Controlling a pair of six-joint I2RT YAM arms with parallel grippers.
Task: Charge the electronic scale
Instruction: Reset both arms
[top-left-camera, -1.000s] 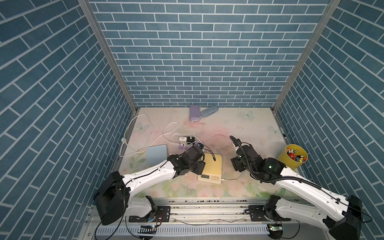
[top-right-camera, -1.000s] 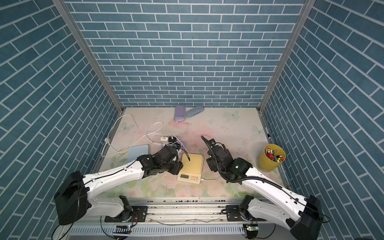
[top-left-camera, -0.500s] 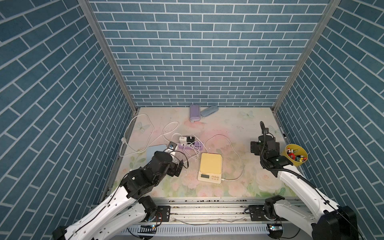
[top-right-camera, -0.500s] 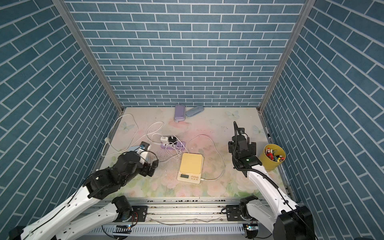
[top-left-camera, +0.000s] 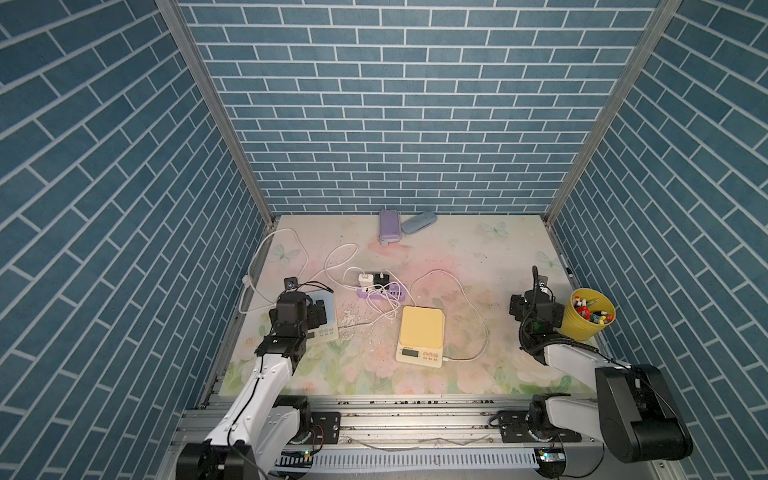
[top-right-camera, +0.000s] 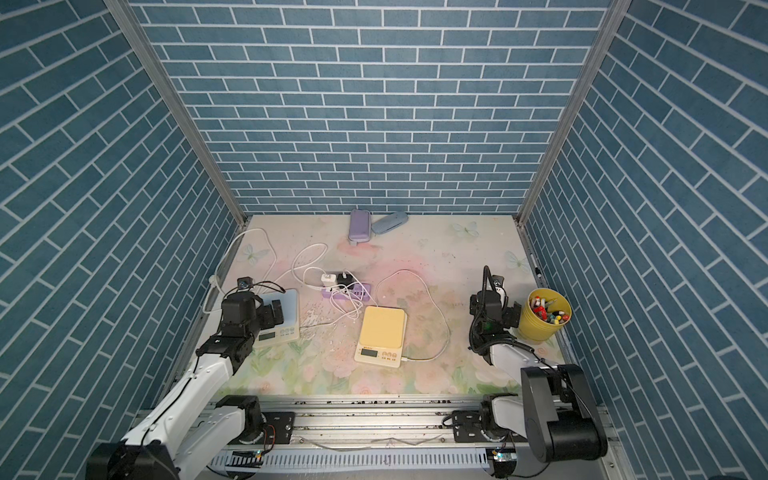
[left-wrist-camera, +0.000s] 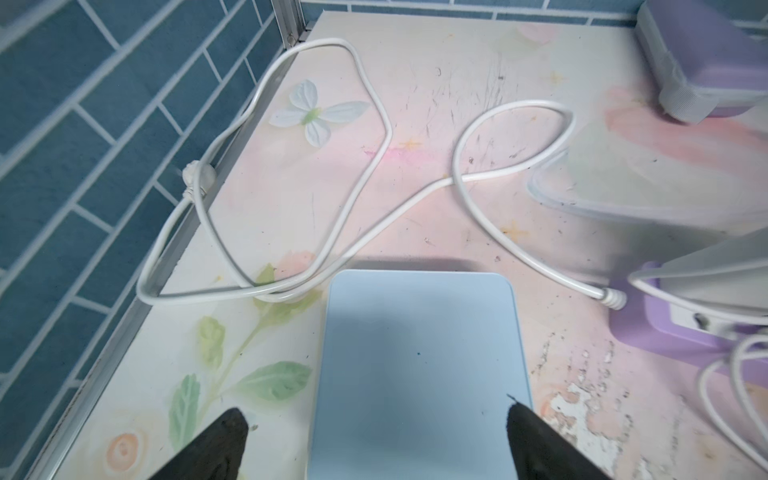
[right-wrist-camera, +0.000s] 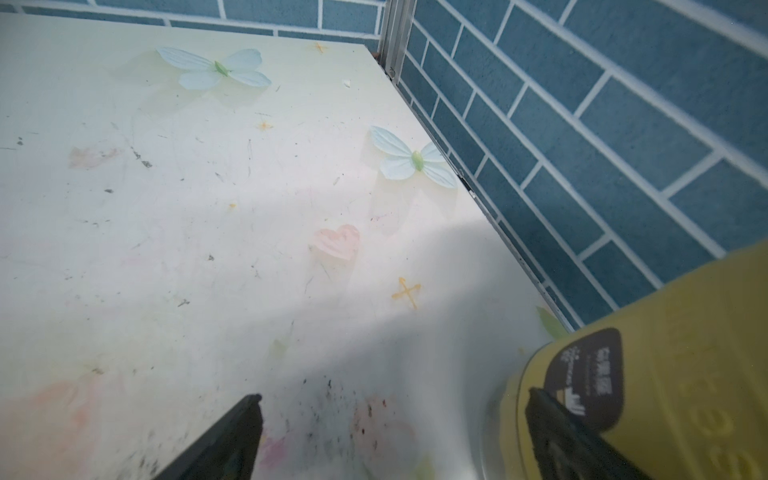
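Observation:
A yellow electronic scale (top-left-camera: 422, 334) (top-right-camera: 382, 334) lies mid-table, display toward the front. A thin white cable (top-left-camera: 484, 328) is plugged in at its front right corner and loops back to the purple power strip (top-left-camera: 381, 293). A pale blue scale (top-left-camera: 328, 320) (left-wrist-camera: 419, 353) lies at the left. My left gripper (top-left-camera: 316, 313) (left-wrist-camera: 376, 417) hovers open over it, holding nothing. At the right my right gripper (top-left-camera: 536, 303) (right-wrist-camera: 395, 399) is open and empty above bare table, one finger close beside the yellow cup (right-wrist-camera: 665, 374).
The yellow cup (top-left-camera: 588, 320) of pens stands by the right wall. A purple case (top-left-camera: 389, 225) and a grey-blue case (top-left-camera: 419, 222) lie at the back wall. The strip's thick white cord (top-left-camera: 286, 245) loops along the left edge. A white and a black charger (top-left-camera: 374, 279) sit in the strip.
Both arms have drawn away from the yellow scale, the left one to above the blue scale, the right one to beside the yellow cup. Both grippers have opened wide.

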